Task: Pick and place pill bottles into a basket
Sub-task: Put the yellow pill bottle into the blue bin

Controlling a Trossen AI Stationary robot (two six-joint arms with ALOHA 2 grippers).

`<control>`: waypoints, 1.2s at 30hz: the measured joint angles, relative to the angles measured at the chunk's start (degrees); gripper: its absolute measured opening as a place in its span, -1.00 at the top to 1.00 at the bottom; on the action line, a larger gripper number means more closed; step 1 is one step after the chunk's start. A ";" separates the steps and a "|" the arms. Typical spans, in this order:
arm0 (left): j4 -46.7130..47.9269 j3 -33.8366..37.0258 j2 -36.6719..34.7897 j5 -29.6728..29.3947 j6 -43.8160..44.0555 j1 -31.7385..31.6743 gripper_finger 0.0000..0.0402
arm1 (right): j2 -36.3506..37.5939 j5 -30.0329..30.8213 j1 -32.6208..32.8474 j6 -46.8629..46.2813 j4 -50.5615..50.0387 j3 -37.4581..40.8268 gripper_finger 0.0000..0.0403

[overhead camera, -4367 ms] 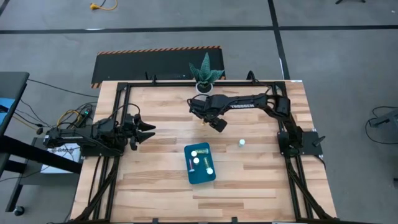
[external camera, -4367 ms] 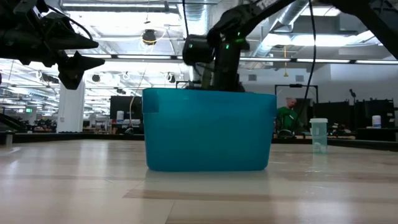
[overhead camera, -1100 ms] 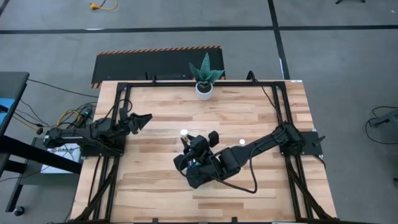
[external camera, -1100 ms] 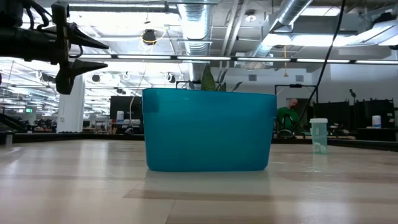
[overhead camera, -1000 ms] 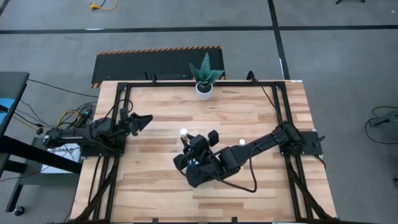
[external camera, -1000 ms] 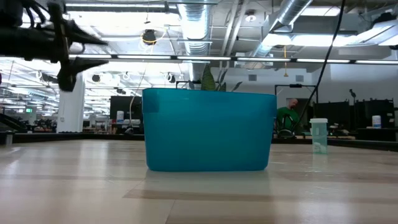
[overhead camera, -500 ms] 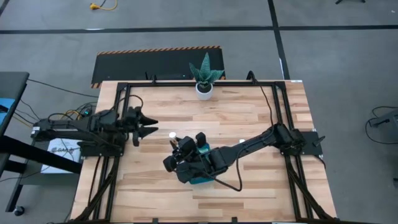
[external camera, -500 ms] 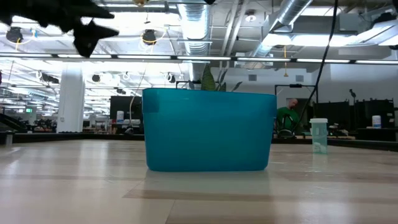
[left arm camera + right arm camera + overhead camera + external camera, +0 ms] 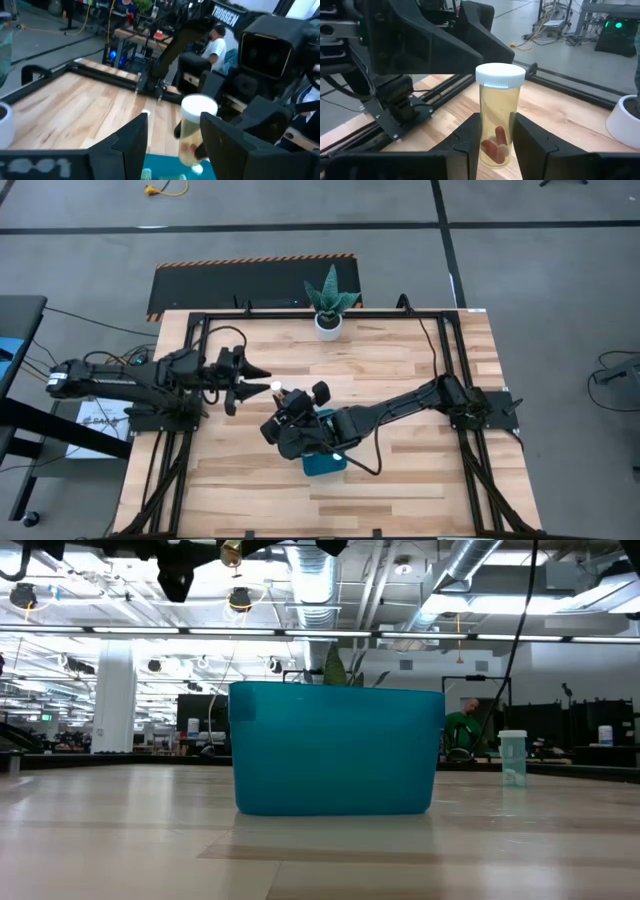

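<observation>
The left gripper (image 9: pixel 268 389), fingers parted, nears the white-capped pill bottle (image 9: pixel 281 392) that the right gripper (image 9: pixel 495 145) clenches upright above the surface just beside the teal basket (image 9: pixel 325 462), apparently for a handover, while another bottle (image 9: pixel 512 758) stands apart rightward.

The right arm (image 9: pixel 200 35) has white letters on its side. They read "TROSSEN", though the first letters are partly cut off. The digits "001" can also be read on the left gripper.
</observation>
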State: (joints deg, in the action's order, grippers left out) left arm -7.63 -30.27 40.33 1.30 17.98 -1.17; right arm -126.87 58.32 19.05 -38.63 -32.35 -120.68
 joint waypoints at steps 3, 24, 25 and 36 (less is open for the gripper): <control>0.15 -0.85 1.07 0.71 -0.22 -0.11 0.16 | 0.00 0.12 -0.37 0.11 0.05 0.02 0.54; -2.91 -1.29 3.74 3.39 0.65 -0.02 0.16 | 0.00 -1.24 -1.94 7.23 5.85 0.02 0.54; -2.94 -1.28 3.70 3.38 0.65 -0.02 0.16 | 0.00 -1.29 -1.94 7.23 5.81 0.02 0.54; -4.61 -1.22 3.96 2.31 -0.72 -0.03 0.51 | 0.01 -1.06 -1.94 7.12 5.92 0.00 0.54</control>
State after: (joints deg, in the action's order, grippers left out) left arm -12.24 -31.48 44.29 3.61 17.26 -1.20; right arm -126.85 57.26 17.10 -31.50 -26.43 -120.68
